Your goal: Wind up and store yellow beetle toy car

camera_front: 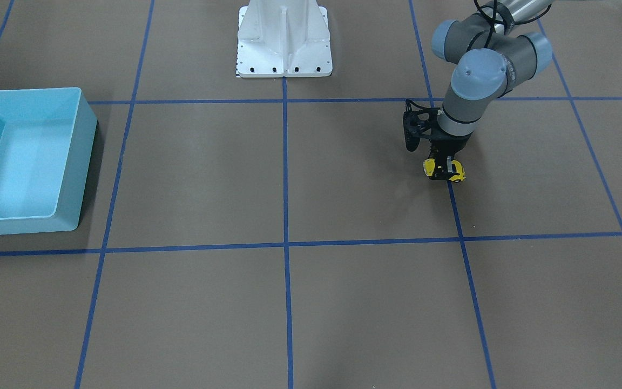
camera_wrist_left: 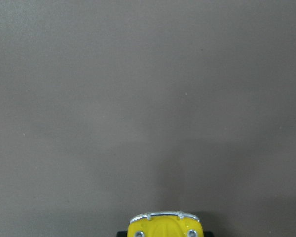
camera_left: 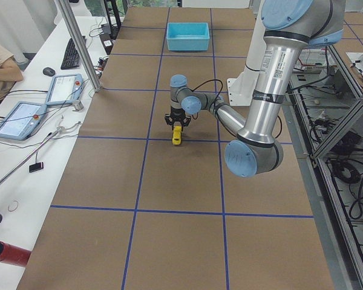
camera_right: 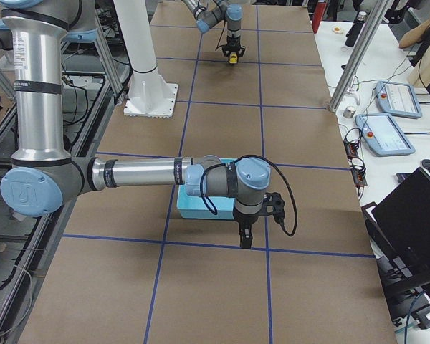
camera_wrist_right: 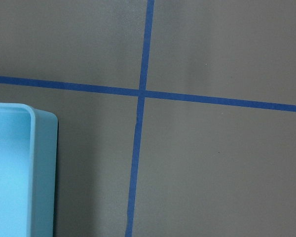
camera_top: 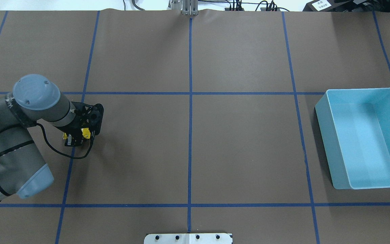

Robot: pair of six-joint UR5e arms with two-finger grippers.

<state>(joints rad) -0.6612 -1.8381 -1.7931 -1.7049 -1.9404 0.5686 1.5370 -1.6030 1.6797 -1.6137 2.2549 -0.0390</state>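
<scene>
The yellow beetle toy car [camera_front: 457, 172] sits on the brown table on the robot's left side, over a blue tape line. My left gripper [camera_front: 443, 172] points down and is closed across its middle, so yellow shows on both sides of the fingers. The car also shows in the overhead view [camera_top: 86, 133], in the left side view [camera_left: 177, 138] and at the bottom edge of the left wrist view [camera_wrist_left: 163, 227]. My right gripper [camera_right: 245, 240] hangs high beside the light blue bin [camera_right: 201, 208]. It shows only in the right side view, so I cannot tell its state.
The light blue bin [camera_top: 323, 142] stands with nothing in it at the far right of the table, and its corner shows in the right wrist view [camera_wrist_right: 39, 173]. The white robot base [camera_front: 284, 38] is at the table's middle edge. Blue tape lines cross the brown surface.
</scene>
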